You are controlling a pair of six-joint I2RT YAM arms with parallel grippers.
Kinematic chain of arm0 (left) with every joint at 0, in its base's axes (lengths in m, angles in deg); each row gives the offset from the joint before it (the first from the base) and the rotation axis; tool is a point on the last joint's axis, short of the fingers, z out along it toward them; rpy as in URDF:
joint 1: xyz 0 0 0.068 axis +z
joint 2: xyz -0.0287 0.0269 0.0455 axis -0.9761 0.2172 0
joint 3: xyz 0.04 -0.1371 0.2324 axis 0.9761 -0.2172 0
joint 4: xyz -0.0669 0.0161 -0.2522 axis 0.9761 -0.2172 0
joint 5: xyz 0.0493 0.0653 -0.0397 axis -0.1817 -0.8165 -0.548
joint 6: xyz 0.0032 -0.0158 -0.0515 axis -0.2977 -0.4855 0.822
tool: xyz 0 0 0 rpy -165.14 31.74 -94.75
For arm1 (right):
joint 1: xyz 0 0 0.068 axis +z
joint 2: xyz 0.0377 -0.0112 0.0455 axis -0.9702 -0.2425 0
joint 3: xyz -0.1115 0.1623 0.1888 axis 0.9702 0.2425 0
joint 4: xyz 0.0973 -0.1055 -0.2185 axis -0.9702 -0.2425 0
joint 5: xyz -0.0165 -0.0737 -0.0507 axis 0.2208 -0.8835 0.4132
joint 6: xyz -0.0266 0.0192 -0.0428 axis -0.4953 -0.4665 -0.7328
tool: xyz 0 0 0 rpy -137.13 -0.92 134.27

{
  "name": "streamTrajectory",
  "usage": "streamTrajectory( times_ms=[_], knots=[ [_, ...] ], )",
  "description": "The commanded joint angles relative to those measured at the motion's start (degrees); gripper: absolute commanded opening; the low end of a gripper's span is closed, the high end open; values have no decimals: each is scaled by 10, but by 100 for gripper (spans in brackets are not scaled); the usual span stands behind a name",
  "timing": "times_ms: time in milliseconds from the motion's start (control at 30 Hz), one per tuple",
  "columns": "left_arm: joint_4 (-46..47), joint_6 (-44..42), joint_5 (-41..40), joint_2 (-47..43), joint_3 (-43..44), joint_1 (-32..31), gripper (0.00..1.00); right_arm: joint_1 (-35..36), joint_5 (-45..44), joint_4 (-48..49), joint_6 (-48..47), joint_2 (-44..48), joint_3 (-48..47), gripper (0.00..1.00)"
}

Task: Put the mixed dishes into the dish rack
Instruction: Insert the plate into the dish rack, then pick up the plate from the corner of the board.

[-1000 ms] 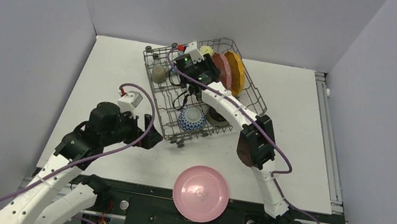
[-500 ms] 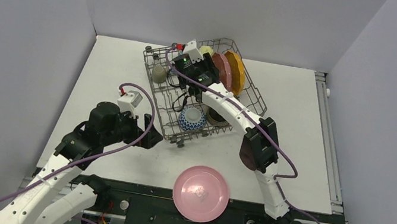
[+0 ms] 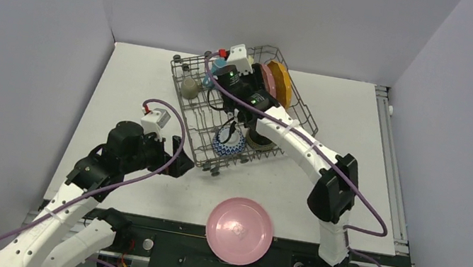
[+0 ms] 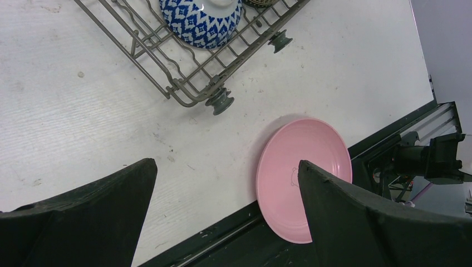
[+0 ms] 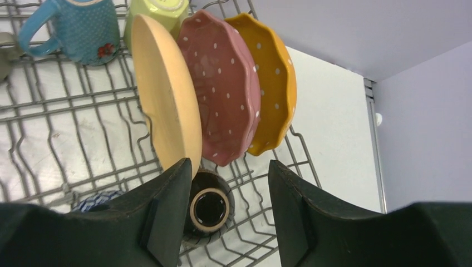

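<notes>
The dish rack [image 3: 297,118] stands at the table's far middle. In it stand upright a yellow plate [image 5: 167,94], a dark pink plate [image 5: 225,83] and an orange plate [image 5: 273,78]. My right gripper [image 5: 228,183] hangs open just in front of them, its left finger beside the yellow plate, nothing between the jaws. Below it lies the dark brown bowl [image 5: 210,207]. A blue-white bowl [image 4: 201,19] sits in the rack's near corner. The light pink plate [image 3: 240,229] lies over the table's near edge. My left gripper [image 4: 227,164] is wide open above bare table.
A blue mug [image 5: 83,30] and a pale-yellow mug [image 5: 158,8] sit at the rack's far side, a grey mug [image 3: 189,87] at its left. The rack's small wheels [image 4: 221,103] rest on the table. A black rail [image 3: 187,247] runs along the near edge.
My right gripper has opened wider and its wrist has shifted up and to the right, the elbow swinging right. The left arm has not moved.
</notes>
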Motion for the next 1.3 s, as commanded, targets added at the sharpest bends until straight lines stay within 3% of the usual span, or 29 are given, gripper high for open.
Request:
streamTrajectory(
  times_ms=[0,333,733,1033,1267],
  knots=[
    [25,-10,2,3,3,4,96,18,21,4,37,86,44,49],
    [21,-4,-21,17,3,-20,96,71,36,9,76,245,204,49],
    [-33,51,-191,32,20,-178,96,107,141,15,187,462,431,51],
    [-9,156,-180,81,-15,-268,96,114,146,-23,251,607,564,53],
    [31,212,-178,113,-48,-326,96,117,166,-60,286,653,609,54]
  ],
)
